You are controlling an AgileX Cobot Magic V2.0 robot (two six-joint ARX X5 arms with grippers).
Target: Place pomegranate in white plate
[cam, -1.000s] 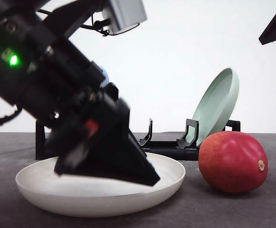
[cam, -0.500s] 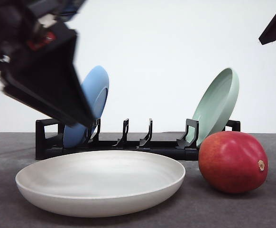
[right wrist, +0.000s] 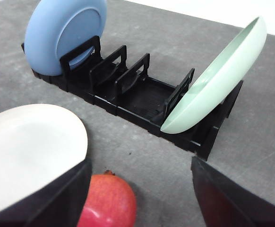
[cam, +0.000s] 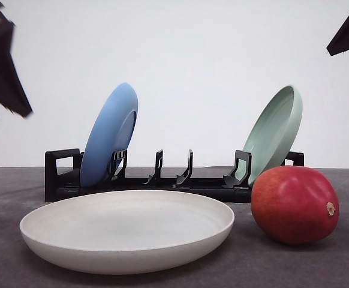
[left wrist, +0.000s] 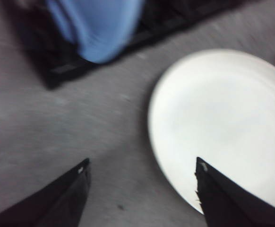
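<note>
Two pincers point(right wrist: 137, 198) point(left wrist: 142, 189) apart | pomegranate point(right wrist: 108, 201) just under our right one | we squeeze gently, then lift to plate point(cam: 126, 231).

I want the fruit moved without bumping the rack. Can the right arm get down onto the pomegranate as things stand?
Probably yes. The right gripper is open and hangs above the pomegranate, which sits in the open on the table beside the white plate. The rack with the pale green plate stands behind it, not over it.
</note>
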